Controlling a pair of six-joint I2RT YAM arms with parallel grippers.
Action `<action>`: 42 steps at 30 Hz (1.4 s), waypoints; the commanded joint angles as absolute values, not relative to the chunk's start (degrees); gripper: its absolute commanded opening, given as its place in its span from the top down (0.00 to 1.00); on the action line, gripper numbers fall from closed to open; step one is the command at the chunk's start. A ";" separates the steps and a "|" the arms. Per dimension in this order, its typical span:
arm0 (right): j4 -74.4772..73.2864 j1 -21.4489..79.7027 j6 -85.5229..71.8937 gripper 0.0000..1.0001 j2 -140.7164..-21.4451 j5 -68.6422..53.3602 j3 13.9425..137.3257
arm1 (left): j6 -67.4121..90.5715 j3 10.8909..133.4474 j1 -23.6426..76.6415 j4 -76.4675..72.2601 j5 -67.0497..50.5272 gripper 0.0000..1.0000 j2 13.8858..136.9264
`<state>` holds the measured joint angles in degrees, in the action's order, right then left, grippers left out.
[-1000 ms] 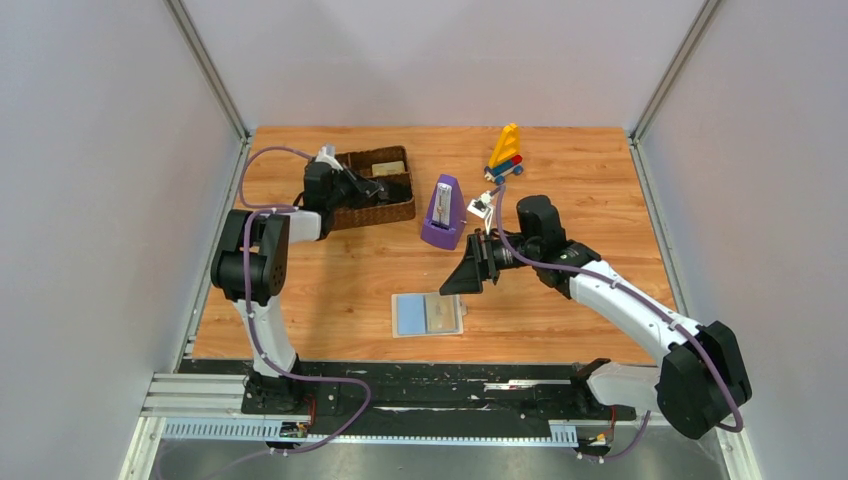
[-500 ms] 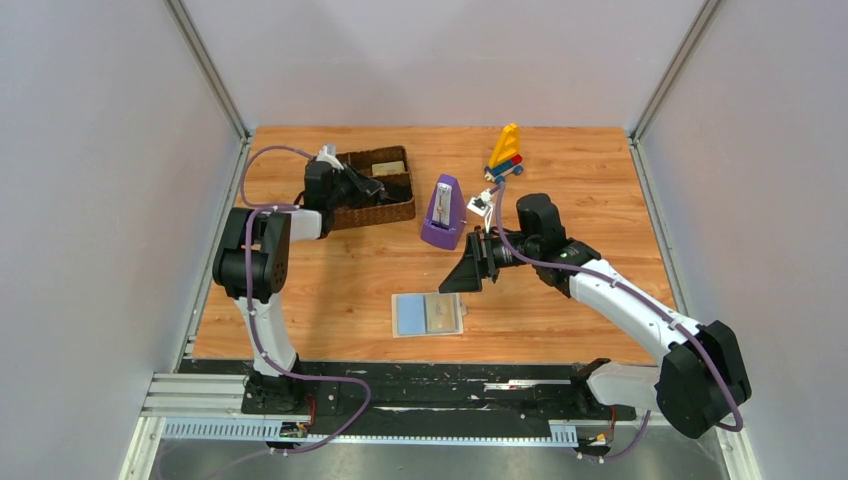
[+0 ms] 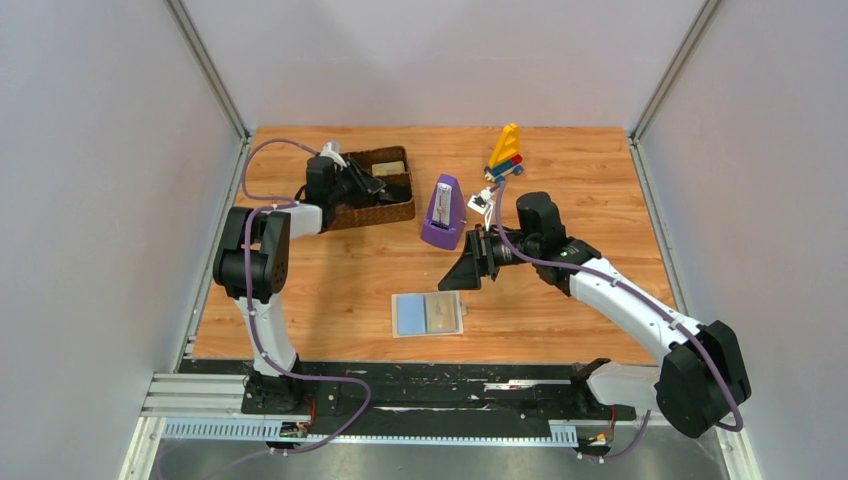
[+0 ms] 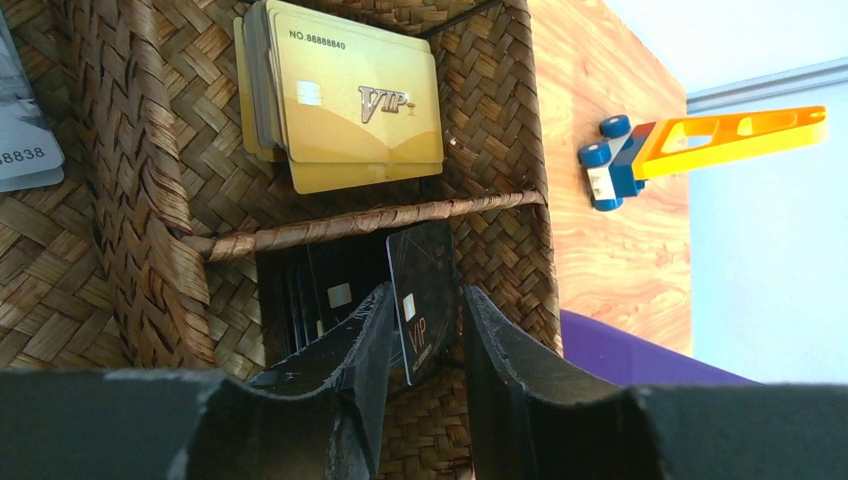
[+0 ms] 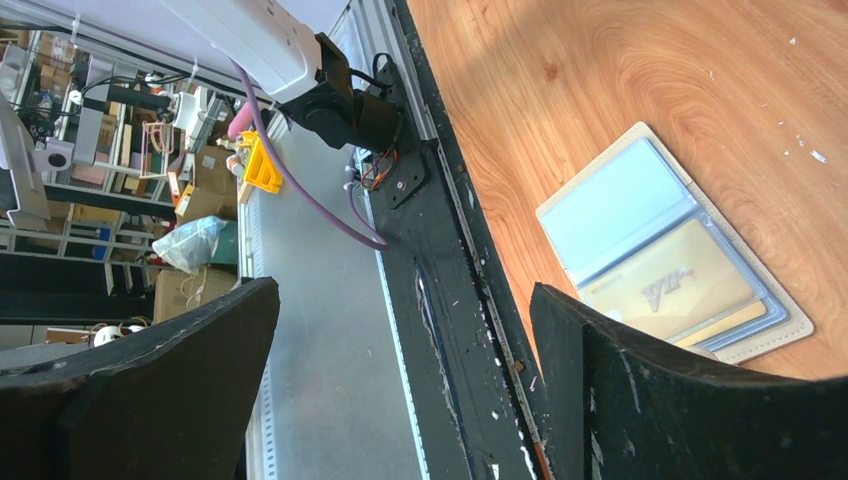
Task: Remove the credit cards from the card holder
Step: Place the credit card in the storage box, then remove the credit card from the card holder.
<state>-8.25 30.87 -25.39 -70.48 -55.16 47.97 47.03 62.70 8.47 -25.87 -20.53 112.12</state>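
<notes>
The light-blue card holder (image 3: 428,314) lies open near the table's front edge, and a tan credit card (image 5: 680,283) sits in its right slot. My left gripper (image 4: 425,300) reaches into the brown woven tray (image 3: 395,212). Its jaws stand apart around a black credit card (image 4: 428,270). That card stands on edge and leans on the left finger, among other black cards. A stack of gold cards (image 4: 350,100) fills the compartment beyond. My right gripper (image 3: 462,275) hangs wide open and empty above the table, just beyond the card holder (image 5: 660,250).
A purple metronome (image 3: 443,212) stands between the two arms. At the back of the table is a yellow, blue and red toy (image 3: 505,155). Grey cards (image 4: 20,150) lie in the tray's left compartment. A black rail (image 3: 450,380) runs along the near edge.
My left gripper has shifted slightly over the tray and its jaws have come apart, loosening from the black card. The right arm has barely moved.
</notes>
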 commanded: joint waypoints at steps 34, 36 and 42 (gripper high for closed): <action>-21.98 30.76 -39.29 0.14 -64.20 -24.61 46.24 | 32.09 65.58 9.06 12.82 -27.90 0.52 87.73; -21.83 30.88 -40.84 0.18 -64.61 -26.18 44.94 | 31.95 61.41 9.35 13.82 -30.09 0.52 84.33; -17.82 34.64 -44.19 0.24 -65.20 -25.66 40.48 | 31.09 49.96 10.63 17.14 -35.48 0.52 73.13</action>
<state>-20.75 31.90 -40.32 -64.84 -26.37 42.46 33.41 55.57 9.50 12.08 -31.00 78.89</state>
